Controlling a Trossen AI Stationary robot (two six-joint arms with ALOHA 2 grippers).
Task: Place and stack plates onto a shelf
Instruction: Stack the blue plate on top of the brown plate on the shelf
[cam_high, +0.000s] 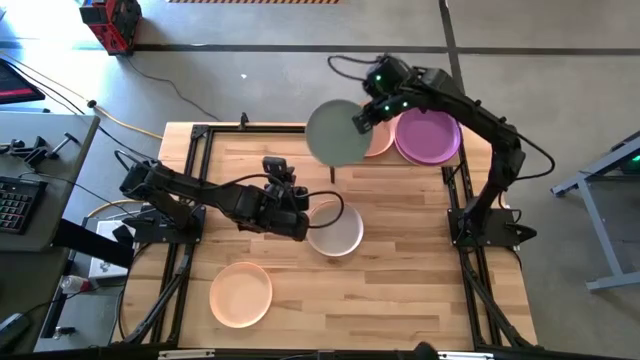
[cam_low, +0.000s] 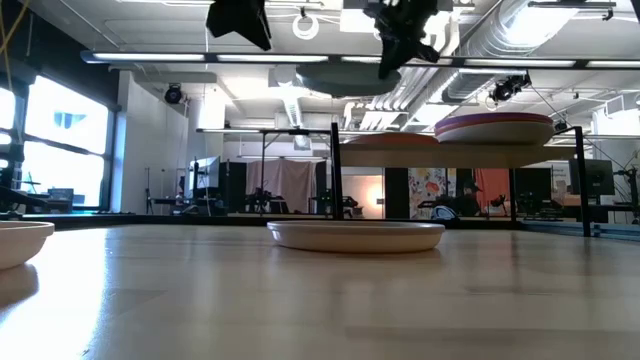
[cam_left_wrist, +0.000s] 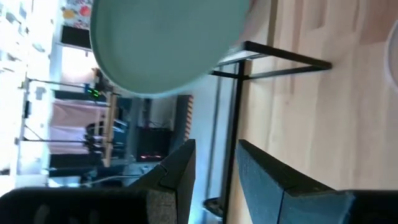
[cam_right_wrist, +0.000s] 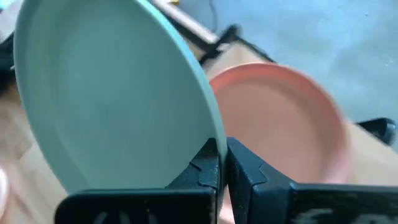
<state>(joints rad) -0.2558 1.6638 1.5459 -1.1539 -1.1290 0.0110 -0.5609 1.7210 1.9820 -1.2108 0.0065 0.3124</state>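
My right gripper (cam_high: 362, 120) is shut on the sage green plate (cam_high: 337, 132), which is in the air at the shelf's left end. The shelf (cam_low: 335, 170) stands at the table's far side. It carries a terracotta plate (cam_high: 382, 138) and a purple plate (cam_high: 428, 136) side by side. My left gripper (cam_high: 300, 218) is open. It hangs above the table's middle, beside an off-white plate (cam_high: 338, 232) that lies flat on the tabletop. A pale peach plate (cam_high: 240, 293) lies near the table's near left corner. My right gripper pinches the sage green plate's rim (cam_right_wrist: 214, 134) between its two fingers (cam_right_wrist: 206, 167), on the side of the plate toward the shelf. It reaches in from the table's right. The plate (cam_low: 345, 76) is lifted clear and roughly level, higher than the plates on the shelf.
The shelf's black posts (cam_left_wrist: 273, 59) rise from the tabletop just beyond the off-white plate (cam_low: 355, 235). Black frame rails run along the table's left and right edges (cam_high: 190, 170). Bare wood lies between the two plates on the table and toward the near right.
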